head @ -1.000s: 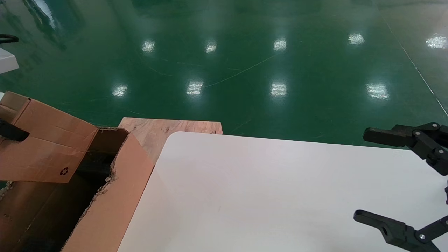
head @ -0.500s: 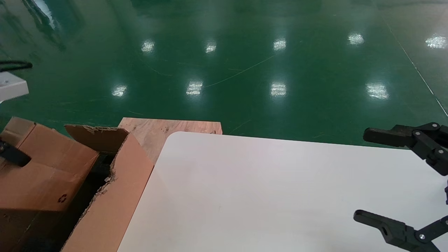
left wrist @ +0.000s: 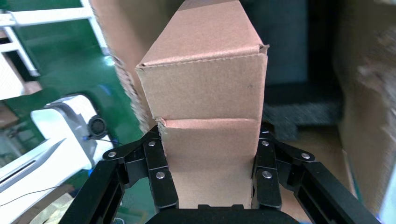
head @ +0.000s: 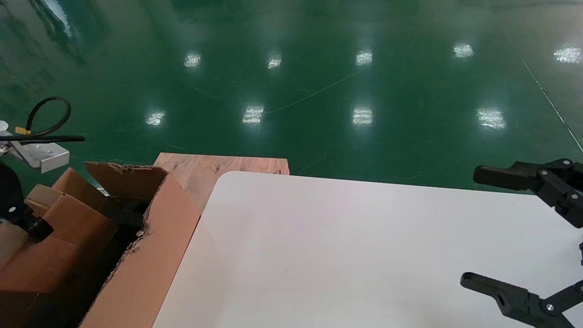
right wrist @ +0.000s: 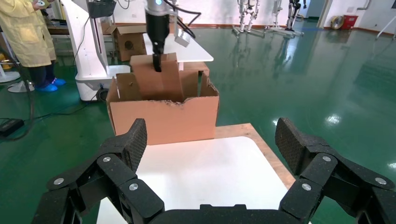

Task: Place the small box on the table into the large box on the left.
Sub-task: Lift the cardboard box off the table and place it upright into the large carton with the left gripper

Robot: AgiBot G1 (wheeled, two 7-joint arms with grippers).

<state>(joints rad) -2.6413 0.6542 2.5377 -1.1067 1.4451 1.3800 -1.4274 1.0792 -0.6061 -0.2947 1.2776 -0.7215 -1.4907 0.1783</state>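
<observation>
The small box [head: 63,237] is a plain brown carton, its lower part inside the large box [head: 150,246] at the table's left and its top above the ragged rim. My left gripper [head: 20,221] is shut on its end. In the left wrist view the fingers [left wrist: 161,172] clamp both sides of the small box [left wrist: 205,88], with black foam [left wrist: 299,112] below. The right wrist view shows the small box [right wrist: 161,84] sticking up out of the large box [right wrist: 163,119]. My right gripper [head: 469,228] is open and empty over the white table [head: 341,250], at its right side.
A bare plywood board [head: 218,166] juts from under the table's far left corner, beside the large box. Green floor lies beyond. In the right wrist view a person in a yellow coat [right wrist: 28,37] and a white stand [right wrist: 88,60] are behind the large box.
My left gripper has come down with the small box, lowering it into the large box; the recycling mark has sunk out of sight. The right arm has not moved.
</observation>
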